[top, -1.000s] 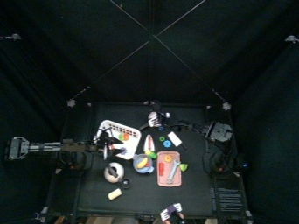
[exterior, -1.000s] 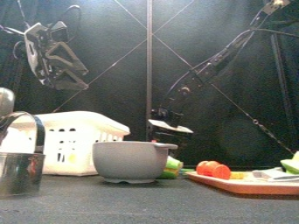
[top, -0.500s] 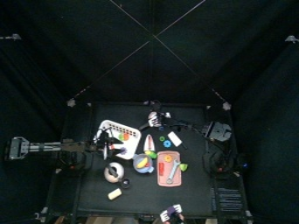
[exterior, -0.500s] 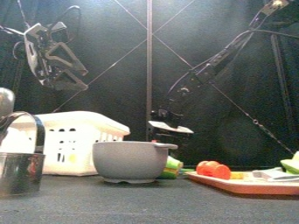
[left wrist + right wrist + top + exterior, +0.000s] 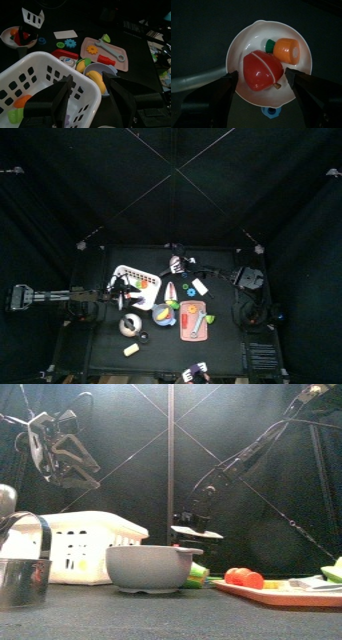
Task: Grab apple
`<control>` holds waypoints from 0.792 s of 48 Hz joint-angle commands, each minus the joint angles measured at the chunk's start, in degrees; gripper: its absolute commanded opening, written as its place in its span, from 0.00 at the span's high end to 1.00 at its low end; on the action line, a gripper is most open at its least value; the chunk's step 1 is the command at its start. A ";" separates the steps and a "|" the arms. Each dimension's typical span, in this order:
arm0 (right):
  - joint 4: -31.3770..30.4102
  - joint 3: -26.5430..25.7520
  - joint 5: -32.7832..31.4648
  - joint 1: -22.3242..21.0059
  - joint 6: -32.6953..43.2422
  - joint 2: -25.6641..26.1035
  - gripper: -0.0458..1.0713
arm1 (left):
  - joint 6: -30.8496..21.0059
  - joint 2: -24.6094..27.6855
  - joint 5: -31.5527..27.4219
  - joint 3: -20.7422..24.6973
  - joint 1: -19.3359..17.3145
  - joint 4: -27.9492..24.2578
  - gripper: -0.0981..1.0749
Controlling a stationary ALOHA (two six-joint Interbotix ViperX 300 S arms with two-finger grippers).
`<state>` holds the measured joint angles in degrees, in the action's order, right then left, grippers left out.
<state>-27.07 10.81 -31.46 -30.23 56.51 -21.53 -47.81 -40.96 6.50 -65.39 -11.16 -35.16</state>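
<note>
Right wrist view — right tool (image 5: 262, 87) wide open, empty, above the apple (image 5: 264, 71).

The top view looks straight down from high above, so the table (image 5: 94, 328) is small in the middle. The front view sits at table height at the front edge, looking level across; a grey bowl (image 5: 152, 568) stands near and large.

The left wrist view looks down past the left pincer (image 5: 89, 102) onto a white basket (image 5: 37, 90) just beneath it, with the table beyond. The right wrist view hangs close above a white dish (image 5: 271, 62) lying straight ahead of the right pincer (image 5: 261, 82).

The basket also appears in the top (image 5: 135, 280) and front (image 5: 83, 544) views.
</note>
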 commanded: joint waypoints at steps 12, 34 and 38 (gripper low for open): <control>-0.53 -2.81 0.09 0.00 -0.09 -0.09 0.04 | 0.09 0.09 0.18 0.70 -0.18 0.00 0.17; -0.26 -3.08 0.09 0.00 -0.09 -0.62 0.26 | 0.09 0.09 0.18 0.62 -0.18 0.18 0.17; -0.09 -3.08 0.00 0.00 0.00 -0.35 0.32 | 0.09 0.00 0.18 0.62 -0.18 0.18 0.17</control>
<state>-27.33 9.14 -31.46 -30.15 56.43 -23.20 -47.81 -40.87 6.42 -65.48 -11.16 -35.07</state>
